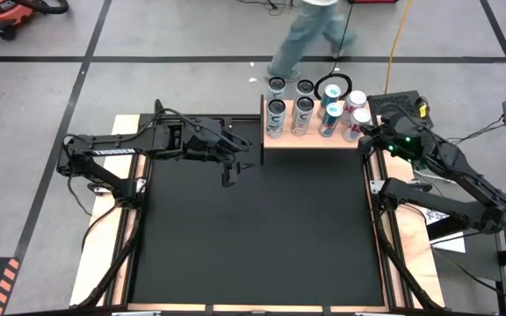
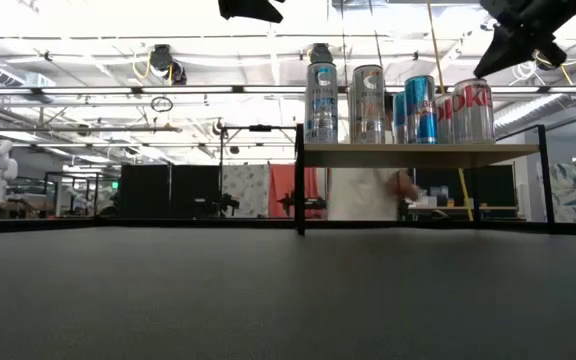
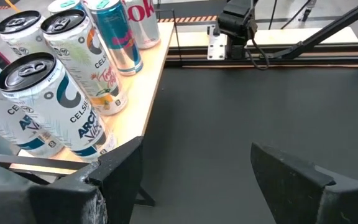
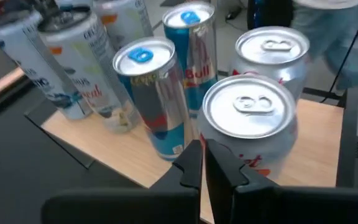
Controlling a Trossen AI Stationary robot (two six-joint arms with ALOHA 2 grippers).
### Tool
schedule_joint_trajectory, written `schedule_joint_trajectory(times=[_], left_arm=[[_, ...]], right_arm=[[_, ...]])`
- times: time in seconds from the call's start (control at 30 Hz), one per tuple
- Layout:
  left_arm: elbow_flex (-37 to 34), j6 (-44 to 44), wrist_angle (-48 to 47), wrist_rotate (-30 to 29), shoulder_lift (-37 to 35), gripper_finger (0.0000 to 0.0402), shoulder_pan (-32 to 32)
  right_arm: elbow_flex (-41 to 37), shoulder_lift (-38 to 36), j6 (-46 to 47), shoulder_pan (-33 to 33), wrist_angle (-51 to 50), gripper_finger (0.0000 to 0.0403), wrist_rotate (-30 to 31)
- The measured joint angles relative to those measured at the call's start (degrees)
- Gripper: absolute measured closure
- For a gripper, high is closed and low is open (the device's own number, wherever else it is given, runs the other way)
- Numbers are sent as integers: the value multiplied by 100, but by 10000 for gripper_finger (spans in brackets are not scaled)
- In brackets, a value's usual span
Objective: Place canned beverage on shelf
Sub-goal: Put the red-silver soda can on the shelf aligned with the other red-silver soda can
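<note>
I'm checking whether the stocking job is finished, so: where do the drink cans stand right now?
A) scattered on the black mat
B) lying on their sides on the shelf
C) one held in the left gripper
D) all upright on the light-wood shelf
D: the tall slim and silver drink cans all stand upright on the rectangular light-wood shelf; the left gripper is open and empty.

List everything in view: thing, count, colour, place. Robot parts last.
shelf: one, light wood with black edge, far side of the mat.
Celsius cans: four, white and silver, left half of the shelf.
Red Bull cans: two, blue and silver, right of centre on the shelf.
Diet Coke cans: two, silver with red lettering, right end of the shelf.
black mat: one, covering the table.
person: one, pale clothes, on the floor behind the shelf.
left gripper: open, over the mat left of the shelf.
right gripper: shut, at the shelf's right end.
</note>
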Motion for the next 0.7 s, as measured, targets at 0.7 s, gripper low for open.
schedule_joint_trajectory(times=[0.7], left_arm=[[0, -24, -50, -4, 0, 109, 0]], right_arm=[[0, 366, -55, 0, -8, 403, 225]])
